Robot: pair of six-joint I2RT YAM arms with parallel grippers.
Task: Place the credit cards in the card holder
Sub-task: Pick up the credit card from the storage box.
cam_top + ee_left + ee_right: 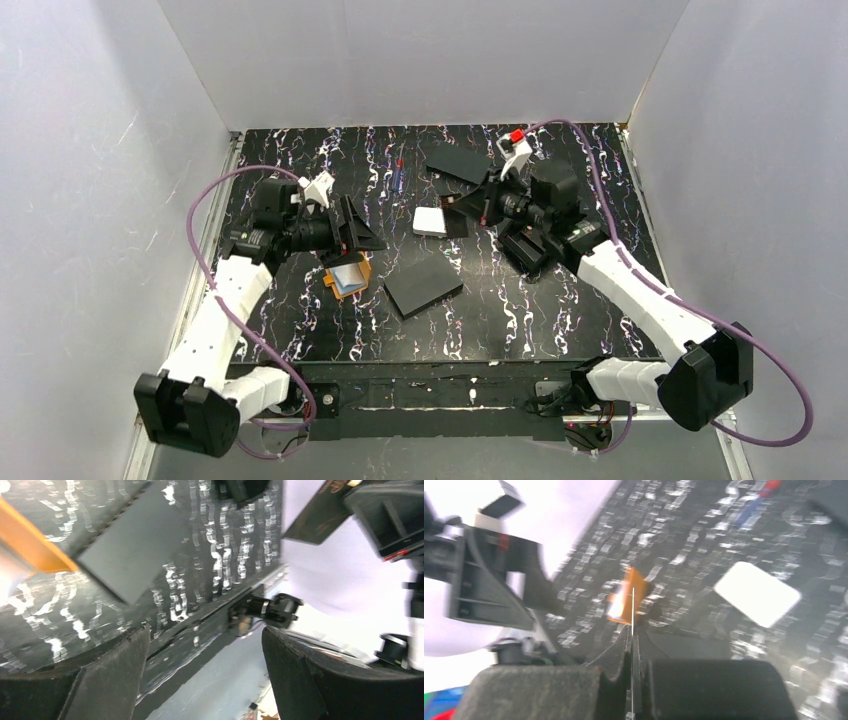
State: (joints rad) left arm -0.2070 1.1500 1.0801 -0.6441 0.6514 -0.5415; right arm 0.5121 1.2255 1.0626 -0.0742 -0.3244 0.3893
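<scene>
Card holder [348, 278], small, orange and folding, lay open on the black white-veined table [560, 310] with its pale blue-grey inside facing up, left of centre. Just beyond it hung the left gripper [202, 640], the nearer of the two, its fingers spread wide with nothing between them. The right gripper [631, 635], well apart to the holder's right, was clenched on a thin card [631, 610] held edge-on. From the right wrist, that edge lined up straight with the holder ahead, so the card probably had to travel leftward. A white rounded box [430, 221] and a flat black rectangle [423, 285] lay between them.
</scene>
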